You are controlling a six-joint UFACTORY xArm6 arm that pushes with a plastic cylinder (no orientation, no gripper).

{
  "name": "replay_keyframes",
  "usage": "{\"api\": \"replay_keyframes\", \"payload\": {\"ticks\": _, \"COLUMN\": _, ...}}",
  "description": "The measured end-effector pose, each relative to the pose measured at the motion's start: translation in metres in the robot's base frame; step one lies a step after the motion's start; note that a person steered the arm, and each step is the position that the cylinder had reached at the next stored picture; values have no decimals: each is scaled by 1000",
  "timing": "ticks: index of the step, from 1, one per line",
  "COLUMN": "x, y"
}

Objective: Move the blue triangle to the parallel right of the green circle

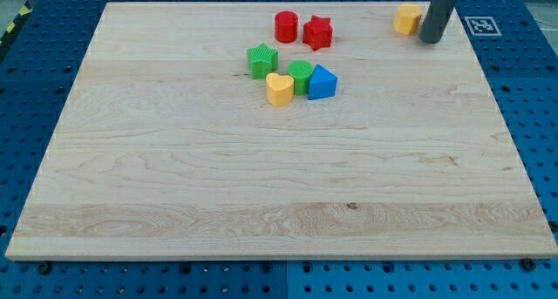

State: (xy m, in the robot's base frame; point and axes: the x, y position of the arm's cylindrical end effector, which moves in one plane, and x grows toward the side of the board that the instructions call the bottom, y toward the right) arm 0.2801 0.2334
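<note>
The blue triangle [322, 82] lies on the wooden board, touching the right side of the green circle [301, 76]. A yellow heart [279, 89] touches the green circle on its lower left. My tip [430, 40] stands near the board's top right corner, far to the right of and above the blue triangle. It is just right of a yellow block [406, 19].
A green star [261, 60] lies left of and above the green circle. A red cylinder [286, 26] and a red star [317, 32] lie near the board's top edge. The wooden board [174, 177] rests on a blue perforated table.
</note>
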Motion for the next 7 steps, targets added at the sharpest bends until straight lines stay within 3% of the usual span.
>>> {"api": "replay_keyframes", "payload": {"ticks": 2, "x": 15, "y": 2}}
{"api": "replay_keyframes", "payload": {"ticks": 3, "x": 42, "y": -61}}
{"api": "replay_keyframes", "payload": {"ticks": 5, "x": 56, "y": -177}}
{"api": "replay_keyframes", "payload": {"ticks": 7, "x": 127, "y": -190}}
